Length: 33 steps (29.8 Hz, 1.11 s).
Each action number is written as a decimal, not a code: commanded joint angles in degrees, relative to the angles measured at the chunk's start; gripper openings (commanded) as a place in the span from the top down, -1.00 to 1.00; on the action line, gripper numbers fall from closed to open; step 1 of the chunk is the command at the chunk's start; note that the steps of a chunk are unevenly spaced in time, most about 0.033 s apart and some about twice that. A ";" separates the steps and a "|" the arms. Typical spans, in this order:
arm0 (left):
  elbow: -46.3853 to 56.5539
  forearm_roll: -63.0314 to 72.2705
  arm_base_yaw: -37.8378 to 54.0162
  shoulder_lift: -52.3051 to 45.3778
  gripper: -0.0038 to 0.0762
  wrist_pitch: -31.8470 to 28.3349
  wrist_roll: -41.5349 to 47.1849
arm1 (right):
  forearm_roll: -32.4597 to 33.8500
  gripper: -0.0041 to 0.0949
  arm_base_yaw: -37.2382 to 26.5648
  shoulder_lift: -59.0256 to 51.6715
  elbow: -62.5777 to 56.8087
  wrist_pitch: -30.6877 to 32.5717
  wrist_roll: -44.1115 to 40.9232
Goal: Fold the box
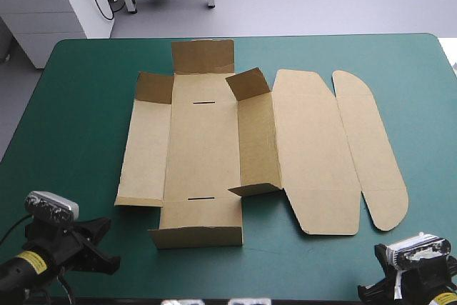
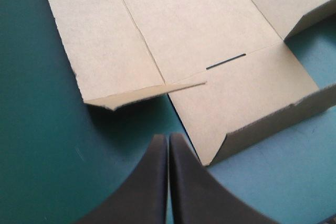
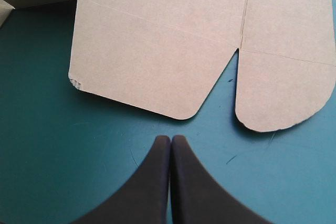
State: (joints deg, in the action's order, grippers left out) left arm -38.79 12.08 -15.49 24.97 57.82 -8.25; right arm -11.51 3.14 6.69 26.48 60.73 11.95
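brown box (image 1: 214, 155) alone on teal-green cover (image 1: 78, 105)

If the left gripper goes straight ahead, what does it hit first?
Likely the box, where its lifted corner tab meets the near flap, though the height of the left gripper is unclear.

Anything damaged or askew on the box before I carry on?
Only minor wear. The box lies flat with some walls raised. The lid panel's near corner, on the side toward the raised wall, is frayed, and the left side panel's outer edge is jagged. The left gripper and right gripper are shut, clear of the board.
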 commanded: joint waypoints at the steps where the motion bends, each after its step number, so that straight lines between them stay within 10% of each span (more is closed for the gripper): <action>1: -6.65 0.95 -0.08 7.05 0.92 -4.22 1.06 | -0.26 0.96 0.13 0.84 1.65 -3.24 0.11; 17: -26.22 -2.49 -0.06 40.85 0.89 -5.92 -2.42 | -0.26 0.96 0.13 0.84 1.65 -3.24 0.11; 33: -27.84 8.34 16.60 48.49 0.87 -3.71 -14.14 | -0.14 0.96 0.13 0.84 1.54 -2.95 0.11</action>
State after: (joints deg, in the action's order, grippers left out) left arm -64.55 14.46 -4.56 74.98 53.50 -17.23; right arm -11.50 3.14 6.69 26.48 60.88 11.95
